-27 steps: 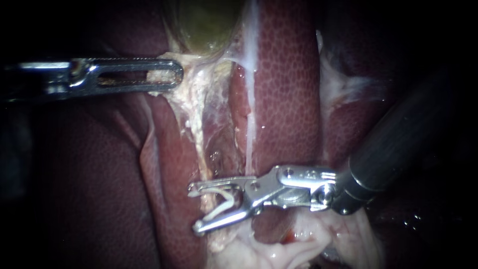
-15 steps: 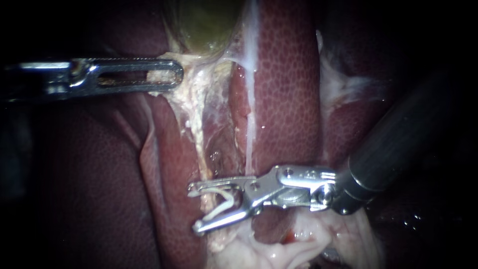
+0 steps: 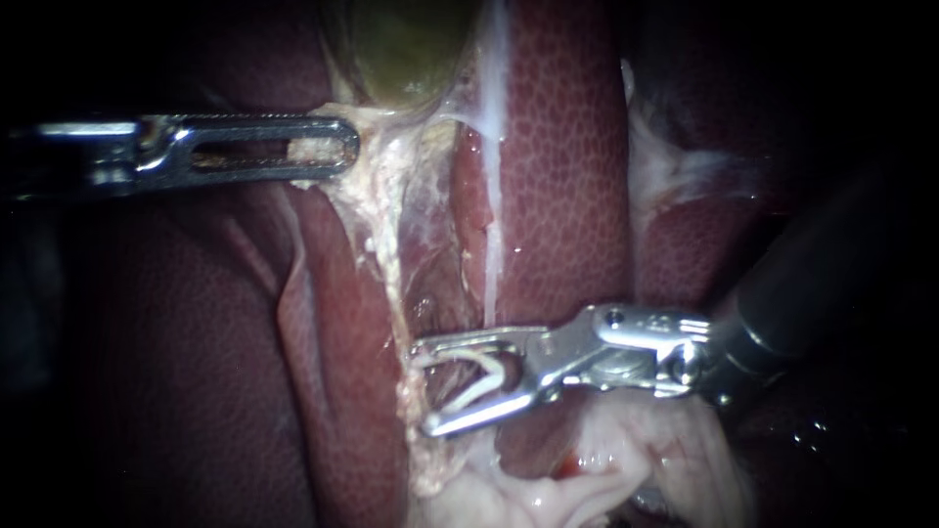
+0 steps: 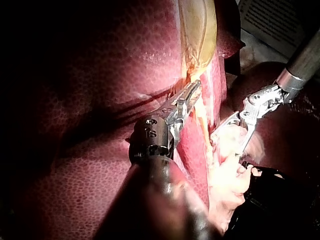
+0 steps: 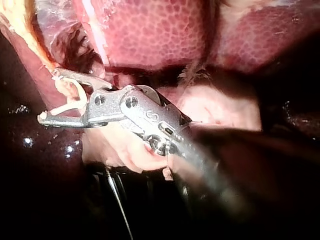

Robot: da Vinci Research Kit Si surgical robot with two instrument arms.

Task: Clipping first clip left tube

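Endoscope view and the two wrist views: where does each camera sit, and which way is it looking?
Endoscope view: close in, facing the liver and gallbladder; the left instrument enters from the left, jaws shut on pale tissue, the right instrument from the right, holding a clip.
Left wrist view: on the left arm, looking along its own shaft toward the gallbladder; the right instrument shows beyond.
Right wrist view: on the right arm, looking along its shaft at the clip.
Shared: endoscope and right wrist views show the clip.
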